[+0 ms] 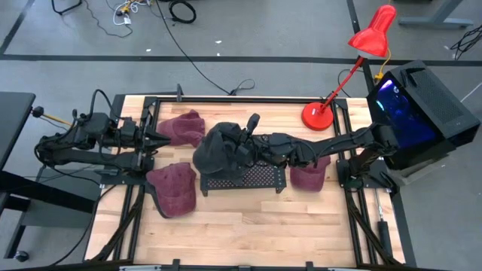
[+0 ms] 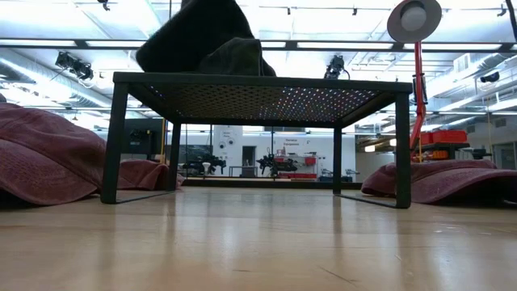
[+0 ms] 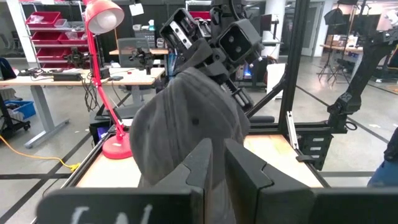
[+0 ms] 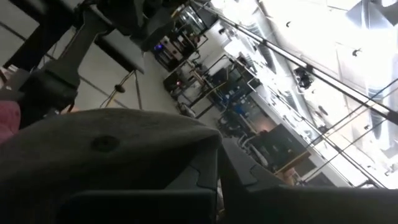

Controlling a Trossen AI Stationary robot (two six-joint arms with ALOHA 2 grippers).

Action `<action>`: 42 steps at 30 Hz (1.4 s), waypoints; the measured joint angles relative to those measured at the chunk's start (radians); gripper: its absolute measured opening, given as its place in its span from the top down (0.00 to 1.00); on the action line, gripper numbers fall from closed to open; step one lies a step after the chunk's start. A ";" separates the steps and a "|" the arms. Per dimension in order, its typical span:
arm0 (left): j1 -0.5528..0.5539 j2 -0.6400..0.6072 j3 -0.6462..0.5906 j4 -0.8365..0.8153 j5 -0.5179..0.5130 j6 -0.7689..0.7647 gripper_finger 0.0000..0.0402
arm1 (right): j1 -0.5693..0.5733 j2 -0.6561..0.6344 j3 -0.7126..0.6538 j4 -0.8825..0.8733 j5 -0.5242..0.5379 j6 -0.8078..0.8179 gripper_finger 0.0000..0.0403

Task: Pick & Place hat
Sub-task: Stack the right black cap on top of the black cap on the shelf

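Bare wooden table (image 2: 258, 242) up close, low down. Just behind, a black mesh rack (image 2: 262, 97) with the dark hat (image 1: 217, 147) hanging over it. Held up by the right gripper (image 1: 242, 144), jaws clenched on the hat's cloth. Looks soft, light and floppy, likely to sag and fold. Best pinched at the stiff brim or a thick fold. Three red hats (image 1: 173, 190) lying around the rack. Left gripper (image 1: 154, 138) waiting near the table's left edge, jaws nearly closed, nothing in them.
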State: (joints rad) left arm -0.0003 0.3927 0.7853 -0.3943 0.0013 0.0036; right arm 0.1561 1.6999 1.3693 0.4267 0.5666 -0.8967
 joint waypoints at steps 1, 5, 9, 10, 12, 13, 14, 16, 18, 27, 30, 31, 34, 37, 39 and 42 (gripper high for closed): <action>0.000 0.000 0.000 0.000 0.000 0.000 0.88 | -0.002 0.001 0.000 0.000 -0.001 0.001 1.00; 0.000 0.000 0.000 0.001 0.000 0.000 0.88 | -0.005 0.010 0.000 0.002 0.013 0.009 1.00; 0.000 0.000 0.000 0.001 0.000 0.000 0.88 | -0.005 0.010 0.000 -0.007 0.028 -0.001 1.00; 0.000 0.000 0.000 0.001 0.000 0.000 0.88 | -0.005 0.010 0.000 -0.011 0.028 -0.001 1.00; 0.000 0.000 0.000 0.001 0.000 0.000 0.88 | -0.005 0.010 0.000 -0.018 0.027 -0.002 1.00; 0.000 0.000 0.000 0.001 0.000 0.000 0.88 | -0.005 0.010 0.000 -0.021 0.027 -0.003 1.00; 0.000 0.000 0.000 0.001 0.000 0.000 0.88 | -0.005 0.010 0.000 -0.028 0.027 -0.008 1.00; 0.000 0.000 0.000 0.001 0.000 0.000 0.88 | -0.004 0.010 0.000 -0.042 0.027 -0.021 1.00; 0.000 0.000 0.000 0.001 0.000 0.000 0.88 | -0.004 0.010 0.000 -0.050 0.027 -0.036 0.99; 0.000 0.000 0.000 0.001 0.000 0.000 0.88 | -0.004 0.003 0.000 -0.106 0.028 -0.107 1.00; 0.000 0.000 0.000 0.001 0.000 0.000 0.88 | -0.004 -0.002 0.000 -0.129 0.045 -0.106 1.00; 0.000 0.000 0.000 0.001 0.000 0.000 0.88 | -0.004 -0.006 0.000 -0.145 0.053 -0.107 1.00; 0.000 0.000 0.000 0.001 0.000 0.000 0.88 | -0.004 -0.015 0.000 -0.177 0.054 -0.103 1.00; 0.000 0.000 0.000 0.001 0.000 0.000 0.88 | -0.004 -0.028 0.000 -0.196 0.054 -0.102 1.00; 0.000 0.000 0.000 0.001 0.000 0.000 0.88 | -0.004 -0.041 0.000 -0.217 0.054 -0.102 1.00; 0.000 0.000 0.000 0.001 0.000 0.000 0.88 | -0.004 -0.053 0.000 -0.256 0.054 -0.099 1.00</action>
State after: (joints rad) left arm -0.0003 0.3926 0.7853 -0.3935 0.0010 0.0035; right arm 0.1525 1.6464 1.3697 0.1711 0.6203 -0.9955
